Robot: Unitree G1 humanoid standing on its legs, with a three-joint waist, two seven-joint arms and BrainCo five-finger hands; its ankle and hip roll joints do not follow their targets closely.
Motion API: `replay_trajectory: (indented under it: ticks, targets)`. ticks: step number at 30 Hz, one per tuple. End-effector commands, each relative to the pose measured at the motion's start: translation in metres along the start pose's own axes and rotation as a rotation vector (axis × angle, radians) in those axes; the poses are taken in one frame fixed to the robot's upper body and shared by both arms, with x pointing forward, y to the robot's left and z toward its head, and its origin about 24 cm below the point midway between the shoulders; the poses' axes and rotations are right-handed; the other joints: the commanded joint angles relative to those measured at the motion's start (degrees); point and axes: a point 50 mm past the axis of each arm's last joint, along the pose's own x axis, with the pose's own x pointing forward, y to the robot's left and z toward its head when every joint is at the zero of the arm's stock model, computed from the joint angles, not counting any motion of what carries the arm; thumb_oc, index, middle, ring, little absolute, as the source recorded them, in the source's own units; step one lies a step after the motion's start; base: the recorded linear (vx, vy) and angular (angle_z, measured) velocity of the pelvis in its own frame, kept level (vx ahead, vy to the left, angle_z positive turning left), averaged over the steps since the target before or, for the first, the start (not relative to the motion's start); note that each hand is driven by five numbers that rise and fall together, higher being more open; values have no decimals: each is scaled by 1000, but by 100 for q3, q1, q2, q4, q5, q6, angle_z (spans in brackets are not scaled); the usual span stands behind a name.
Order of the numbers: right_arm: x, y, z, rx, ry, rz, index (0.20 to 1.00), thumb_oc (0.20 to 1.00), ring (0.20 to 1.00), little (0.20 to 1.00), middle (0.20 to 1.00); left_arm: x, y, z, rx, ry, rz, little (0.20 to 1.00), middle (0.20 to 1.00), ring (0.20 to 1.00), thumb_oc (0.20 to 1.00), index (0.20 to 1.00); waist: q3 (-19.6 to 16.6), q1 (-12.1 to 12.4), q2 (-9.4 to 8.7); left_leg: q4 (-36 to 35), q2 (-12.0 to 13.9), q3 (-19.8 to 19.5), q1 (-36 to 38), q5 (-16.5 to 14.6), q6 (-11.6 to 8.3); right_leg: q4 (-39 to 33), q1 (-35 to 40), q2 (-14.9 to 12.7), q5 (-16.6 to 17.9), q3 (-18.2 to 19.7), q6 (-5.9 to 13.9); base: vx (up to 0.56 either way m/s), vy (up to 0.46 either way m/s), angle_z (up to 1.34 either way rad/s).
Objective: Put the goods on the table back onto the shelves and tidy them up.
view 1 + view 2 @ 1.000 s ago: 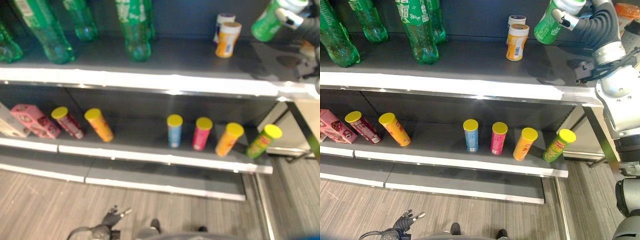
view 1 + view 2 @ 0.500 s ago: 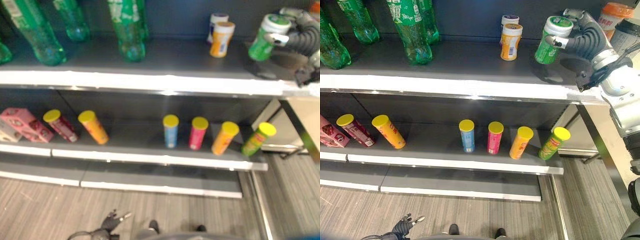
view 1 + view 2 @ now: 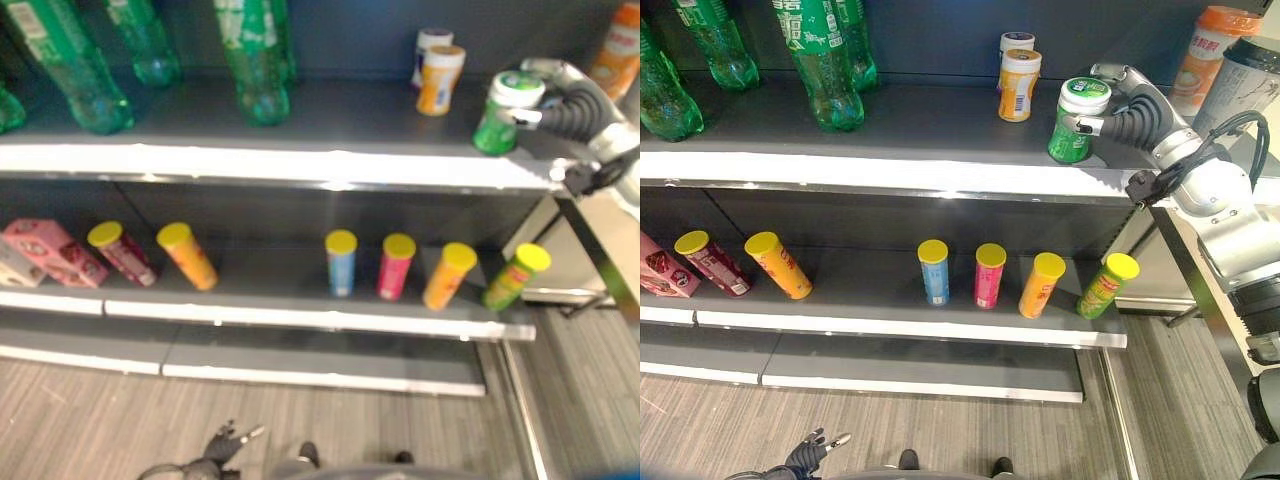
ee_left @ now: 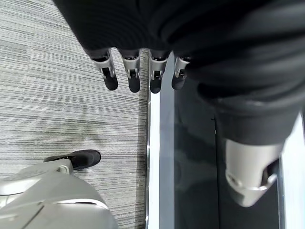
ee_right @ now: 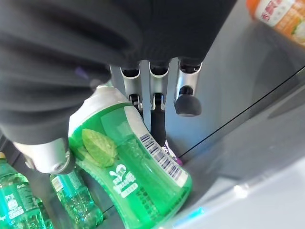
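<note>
Gripping green jar (image 3: 1073, 122) on top shelf (image 3: 890, 120): right hand (image 3: 1127, 110).

Left hand (image 4: 143, 71), fingers relaxed and empty, above grey floor (image 4: 62, 95) beside shelf edge (image 4: 153, 162).

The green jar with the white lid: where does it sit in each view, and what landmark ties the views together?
Left eye view: green jar at the upper shelf's right end, held by the right hand.
Right eye view: same spot, right of centre.
Left wrist view: not in it.
Right wrist view: close up, between fingers and thumb.
Shared landmark: the orange jar beside it, in both eye views.
</note>
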Motion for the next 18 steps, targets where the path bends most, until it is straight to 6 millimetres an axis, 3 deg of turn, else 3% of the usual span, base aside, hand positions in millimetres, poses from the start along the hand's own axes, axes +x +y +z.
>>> replay_trajectory:
  ticks: [1, 7, 8, 9, 10, 18]
  targets:
    - [16, -9, 16, -27, -58, -56, 200, 200, 200, 200, 200, 5, 11, 12, 47, -25, 33, 1000, 1000, 1000, 1000, 1000, -32, 118, -270, 14, 203, 29, 238, -611, -337, 13, 79, -545, 23, -296, 410, 0, 0, 0]
    - [19, -5, 14, 0, -51, -65, 200, 200, 200, 200, 200, 5, 10, 11, 45, -23, 34, 1000, 1000, 1000, 1000, 1000, -24, 131, -260, 14, 203, 21, 233, -612, -332, 13, 72, -550, 28, -311, 407, 0, 0, 0]
    - [20, -4, 13, 17, -45, -74, 413, 413, 413, 413, 413, 5, 10, 12, 42, -24, 34, 1000, 1000, 1000, 1000, 1000, -21, 134, -253, 14, 203, 19, 233, -609, -330, 13, 71, -552, 35, -312, 406, 0, 0, 0]
    - [20, -4, 13, 18, -45, -74, 413, 413, 413, 413, 413, 5, 10, 12, 42, -24, 34, 1000, 1000, 1000, 1000, 1000, -21, 134, -254, 14, 203, 19, 233, -609, -330, 13, 71, -552, 35, -313, 406, 0, 0, 0]
    - [19, -2, 12, 40, -45, -82, 1000, 1000, 1000, 1000, 1000, 5, 9, 11, 45, -19, 30, 1000, 1000, 1000, 1000, 1000, -25, 130, -250, 14, 206, 20, 232, -613, -330, 13, 81, -554, 23, -328, 405, 0, 0, 0]
    - [14, -4, 13, 83, -61, -184, 1000, 1000, 1000, 1000, 1000, 5, 7, 10, 41, -7, 38, 1000, 1000, 1000, 1000, 1000, -20, 121, -222, 14, 209, 29, 255, -634, -317, 13, 94, -554, 22, -334, 407, 0, 0, 0]
